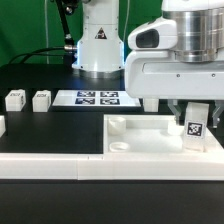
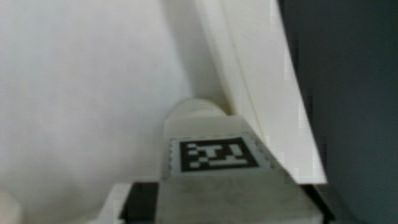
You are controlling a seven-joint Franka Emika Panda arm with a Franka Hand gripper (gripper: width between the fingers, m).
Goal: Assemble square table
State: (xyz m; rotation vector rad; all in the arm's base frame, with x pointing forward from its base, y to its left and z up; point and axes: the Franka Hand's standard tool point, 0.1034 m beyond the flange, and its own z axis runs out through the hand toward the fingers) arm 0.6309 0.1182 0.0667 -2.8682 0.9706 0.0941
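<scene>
The square table top point(image 1: 140, 131) is a white tray with a raised rim, lying at the exterior view's right. My gripper point(image 1: 194, 116) is shut on a white tagged leg block point(image 1: 194, 128) and holds it upright, low over the tray's near right corner. I cannot tell whether the leg touches the tray. In the wrist view the leg point(image 2: 217, 150) shows its tag between my gripper's point(image 2: 222, 202) fingers, with the tray floor point(image 2: 80, 80) and rim point(image 2: 240, 60) below it. Two more leg blocks point(image 1: 14, 99) point(image 1: 41, 99) stand at the left, and another point(image 1: 2, 125) is behind the tray.
The marker board point(image 1: 97, 98) lies flat behind the tray, in front of the robot base point(image 1: 98, 45). A long white border rail point(image 1: 50, 166) runs along the front. Black table surface point(image 2: 347, 90) lies beyond the tray's rim.
</scene>
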